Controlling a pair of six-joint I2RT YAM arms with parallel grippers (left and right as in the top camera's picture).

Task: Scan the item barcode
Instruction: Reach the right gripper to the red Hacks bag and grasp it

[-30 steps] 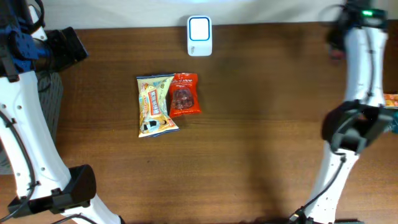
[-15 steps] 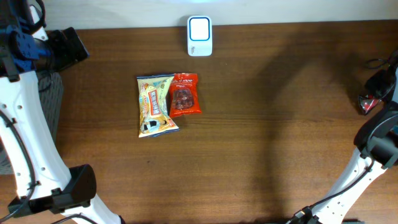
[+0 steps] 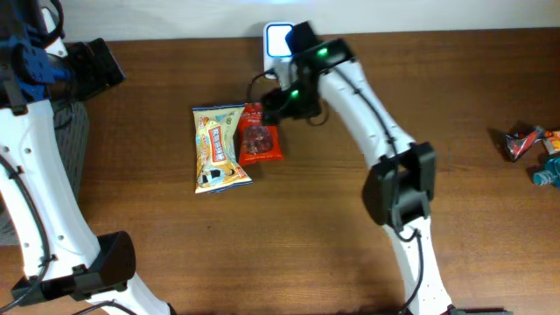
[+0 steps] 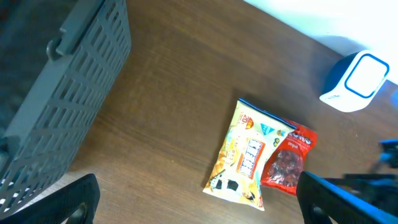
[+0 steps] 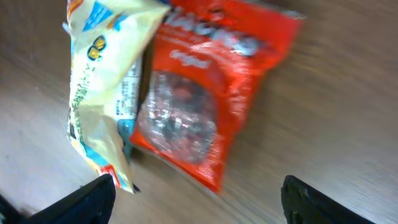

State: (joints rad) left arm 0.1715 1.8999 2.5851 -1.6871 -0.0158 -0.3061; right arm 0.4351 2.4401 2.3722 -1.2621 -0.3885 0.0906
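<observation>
Now, right hand (image 5: 198, 190): open, fingers spread wide, hovering over the red packet (image 5: 205, 106) close to the scanner (image 3: 277, 41); it holds nothing.
Left hand (image 4: 199, 202): open and empty, well to the left of the scanner, above a grey basket (image 4: 62, 93).
Red packet: flat on the worktop (image 3: 367, 227), just on the robot's side of the scanner, label side up; no barcode shows.
Yellow packet (image 3: 217, 147): left of the scanner, its long edge touching the red packet.
Risk, double pick: a finger landing on that shared edge would probably pinch both packets.
Risk, slip: glossy, puffy film may slide out of a shallow pinch.
Risk, failed scan: the code may be underneath, facing away from the scanner.
</observation>
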